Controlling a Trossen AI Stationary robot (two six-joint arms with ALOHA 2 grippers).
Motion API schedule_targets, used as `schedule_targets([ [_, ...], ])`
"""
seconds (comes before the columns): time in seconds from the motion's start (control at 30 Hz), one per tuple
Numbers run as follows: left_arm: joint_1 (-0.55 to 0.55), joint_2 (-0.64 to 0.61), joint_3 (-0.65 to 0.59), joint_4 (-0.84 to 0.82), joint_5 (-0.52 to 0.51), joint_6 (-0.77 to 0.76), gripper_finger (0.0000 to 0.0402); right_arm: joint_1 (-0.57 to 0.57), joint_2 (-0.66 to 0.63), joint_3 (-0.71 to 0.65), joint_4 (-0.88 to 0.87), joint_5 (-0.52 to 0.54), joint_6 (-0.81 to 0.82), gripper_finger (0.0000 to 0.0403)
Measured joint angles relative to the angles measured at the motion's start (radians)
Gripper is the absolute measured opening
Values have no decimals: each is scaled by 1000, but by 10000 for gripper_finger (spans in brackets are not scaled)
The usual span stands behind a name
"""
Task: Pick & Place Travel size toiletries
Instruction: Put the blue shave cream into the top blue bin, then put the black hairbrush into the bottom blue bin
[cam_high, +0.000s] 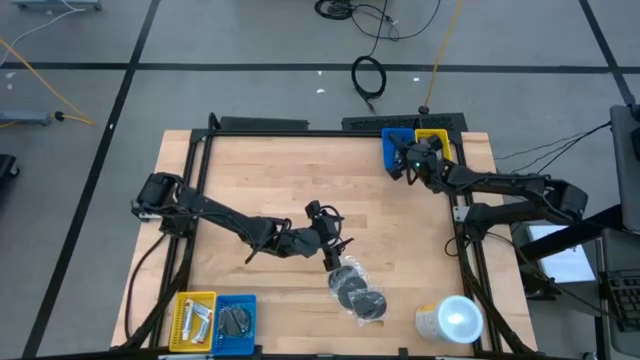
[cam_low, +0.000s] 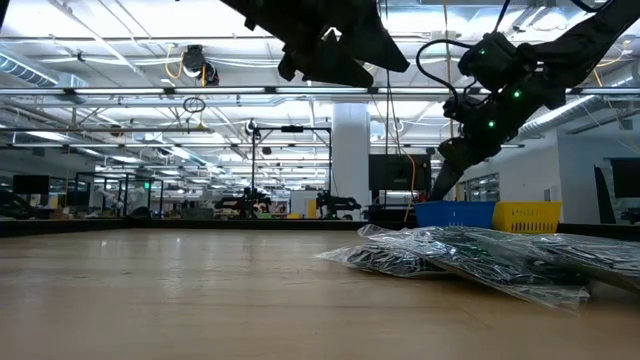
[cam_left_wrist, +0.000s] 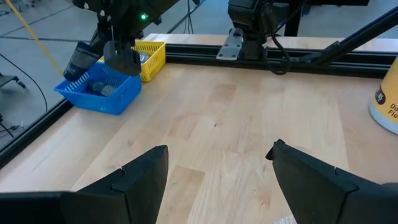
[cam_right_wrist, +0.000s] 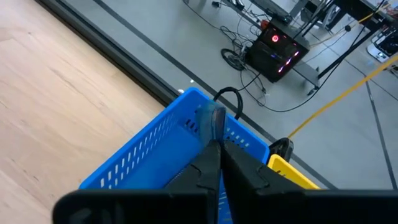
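Right gripper (cam_high: 408, 160), clenched empty, hangs over the blue bin (cam_high: 397, 149) at upper right — likely after a drop. Left gripper (cam_high: 333, 250), released, hovers above wrapped dark discs (cam_high: 358, 292) at lower centre.

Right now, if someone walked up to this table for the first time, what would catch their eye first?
Probably the left gripper, jaws open, hovering mid-table right over the pack of dark discs in clear wrap near the front edge. Next, the right gripper at the far right corner, jaws shut, poised over the blue bin beside the yellow bin. The large white-lidded cup at the front right also stands out.
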Motion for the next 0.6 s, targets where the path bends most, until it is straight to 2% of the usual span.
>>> schedule_targets([
  [0.3,0,0,0,-12,0,-5,278,-21,0,0,0,0,0,35],
  [0.6,0,1,0,-18,0,-6,278,-21,0,0,68,-2,-29,85],
])
